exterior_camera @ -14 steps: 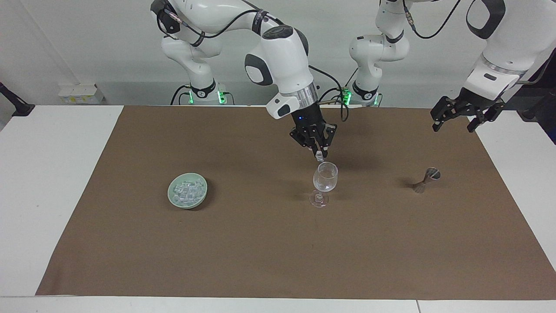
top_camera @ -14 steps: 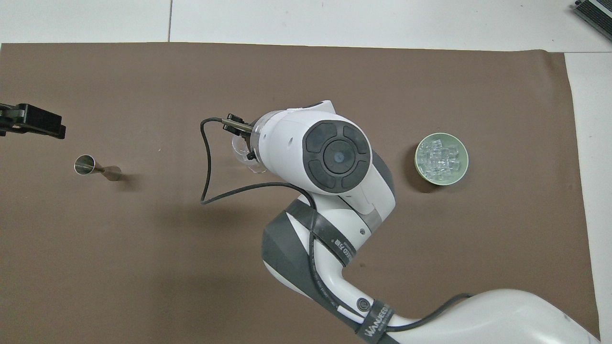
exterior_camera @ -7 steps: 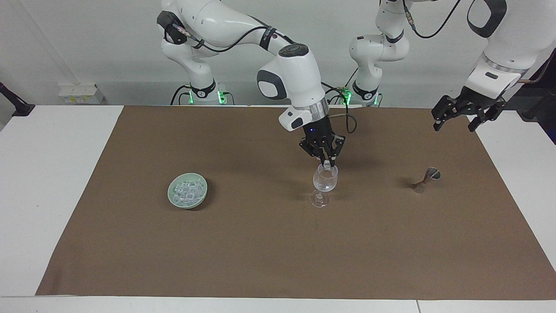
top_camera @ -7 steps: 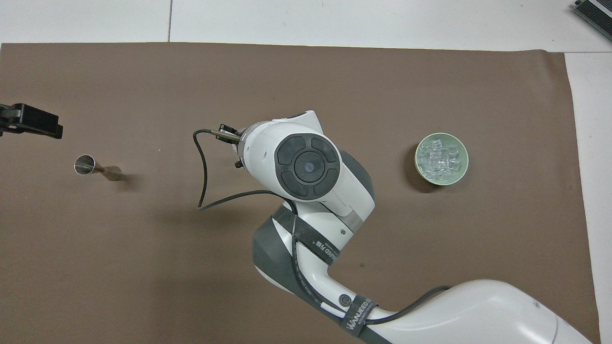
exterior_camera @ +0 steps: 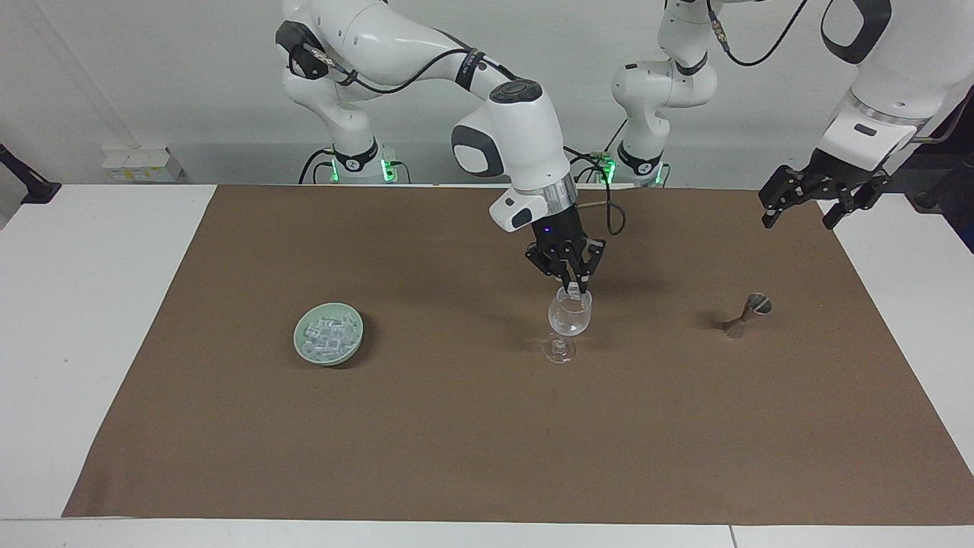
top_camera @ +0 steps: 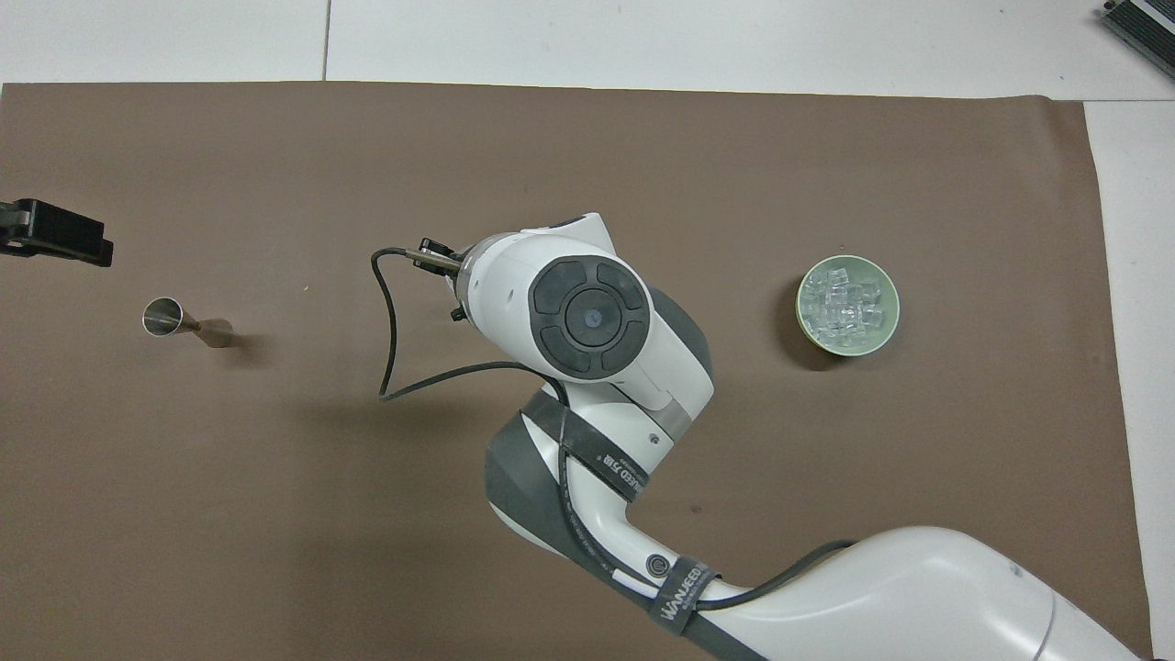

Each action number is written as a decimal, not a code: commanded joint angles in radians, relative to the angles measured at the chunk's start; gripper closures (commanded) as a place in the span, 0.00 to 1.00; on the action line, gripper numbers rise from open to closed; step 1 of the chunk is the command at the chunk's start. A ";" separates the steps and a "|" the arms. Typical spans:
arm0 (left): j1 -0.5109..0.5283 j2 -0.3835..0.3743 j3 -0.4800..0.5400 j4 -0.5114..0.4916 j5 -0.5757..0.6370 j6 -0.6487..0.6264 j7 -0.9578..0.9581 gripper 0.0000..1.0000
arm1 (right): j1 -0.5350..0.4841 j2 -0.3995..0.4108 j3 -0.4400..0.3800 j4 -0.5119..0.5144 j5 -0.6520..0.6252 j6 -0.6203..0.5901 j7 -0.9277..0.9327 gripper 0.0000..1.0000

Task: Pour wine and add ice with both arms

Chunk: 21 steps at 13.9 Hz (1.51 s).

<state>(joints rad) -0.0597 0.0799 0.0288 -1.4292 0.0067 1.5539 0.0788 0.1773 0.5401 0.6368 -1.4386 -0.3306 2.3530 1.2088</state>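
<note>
Right gripper [exterior_camera: 580, 289] is pinching a clear ice cube [exterior_camera: 576, 289] over the stemmed wine glass [exterior_camera: 569, 320].
Left gripper [exterior_camera: 800, 210] is hanging spread apart above the steel hourglass jigger [exterior_camera: 746, 314].

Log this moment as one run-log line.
right gripper: shut on ice cube, over wine glass | left gripper: open, waiting | ice: in bowl

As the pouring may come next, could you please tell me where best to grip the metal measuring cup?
Probably at its narrow waist. The measuring cup stands upright on the mat, so come from the side, jaws astride the waist, where the two cones pinch in.
</note>
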 commanded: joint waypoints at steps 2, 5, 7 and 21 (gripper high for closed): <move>0.004 0.000 0.005 0.001 -0.008 0.008 0.050 0.00 | -0.004 0.027 0.015 0.026 -0.031 0.012 0.028 0.67; 0.004 0.003 0.005 0.000 -0.010 0.011 0.038 0.00 | -0.004 0.027 0.015 0.026 -0.031 0.014 0.028 0.51; 0.006 0.003 0.005 0.000 -0.008 0.009 0.032 0.00 | -0.002 0.027 0.015 0.027 -0.031 0.014 0.029 0.43; 0.006 -0.002 0.005 0.001 -0.008 0.002 0.036 0.00 | -0.096 -0.069 -0.041 0.067 -0.191 0.002 -0.024 0.00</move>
<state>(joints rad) -0.0586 0.0827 0.0316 -1.4299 0.0064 1.5541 0.1040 0.1072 0.5150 0.6203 -1.3592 -0.4995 2.3888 1.2087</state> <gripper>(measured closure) 0.000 0.000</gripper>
